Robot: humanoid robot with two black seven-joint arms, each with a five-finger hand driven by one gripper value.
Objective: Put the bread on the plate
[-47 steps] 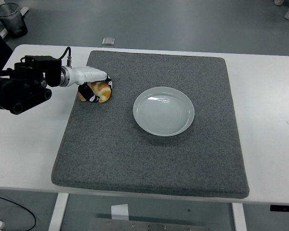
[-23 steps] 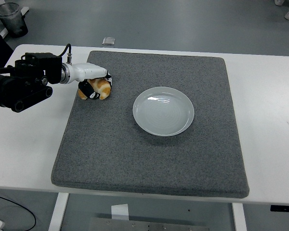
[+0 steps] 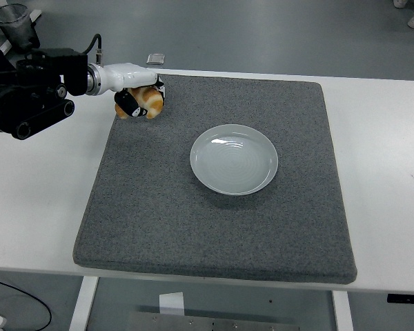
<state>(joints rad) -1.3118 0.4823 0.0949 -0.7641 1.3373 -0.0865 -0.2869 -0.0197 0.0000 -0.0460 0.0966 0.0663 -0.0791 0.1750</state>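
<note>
A golden-brown piece of bread (image 3: 146, 102) hangs above the far left part of the grey mat (image 3: 165, 207), held in my left hand (image 3: 139, 96), whose white and black fingers are curled around it. The black left arm comes in from the left edge. A white round plate (image 3: 234, 158) lies empty on the mat, to the right of the hand and nearer to me. The right arm is out of view.
The mat covers most of the white table (image 3: 386, 138). A small grey object (image 3: 154, 59) lies on the floor beyond the table's far edge. A clear bin (image 3: 15, 19) stands on the floor at the top left.
My left hand has risen off the mat with the bread in it and moved toward the far edge; the arm went up with it. The plate has stayed where it was.
</note>
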